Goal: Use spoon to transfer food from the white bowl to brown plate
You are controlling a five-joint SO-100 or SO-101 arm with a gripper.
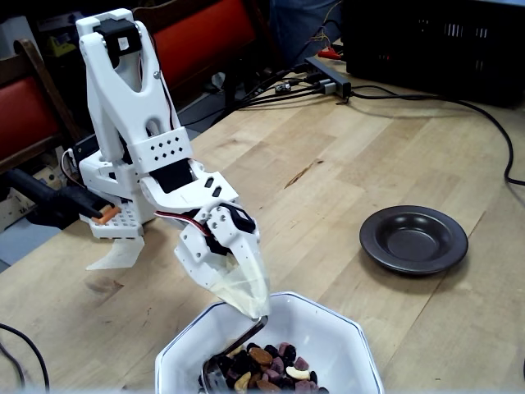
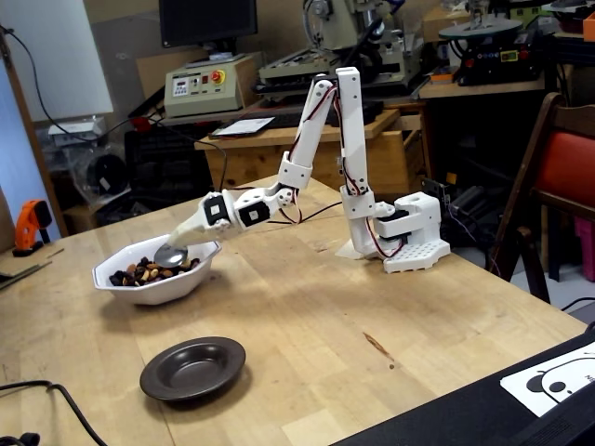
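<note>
The wooden table (image 2: 307, 316) carries my single white arm (image 2: 349, 130), which reaches down from its base to the one white bowl (image 2: 139, 286), a glossy, faceted-rimmed dish wider than the plate and seen in both fixed views (image 1: 344, 336). Inside it lies the food (image 1: 267, 368), a loose heap of dark berry-like pieces, tan cashews, brown almonds and purple-pink cubes, piled toward one side. One brown plate (image 1: 413, 239), small, round, matte and nearly black, sits on the table well apart from the bowl with its shallow well bare; in a fixed view it lies nearer the camera than the bowl (image 2: 193, 368). My claw (image 1: 248, 305) is closed on the thin handle of the one spoon (image 1: 220, 366), shiny silver metal, which slopes down into the bowl so that its oval end rests at the edge of the heap (image 2: 170, 255). What the spoon's oval end holds I cannot tell.
</note>
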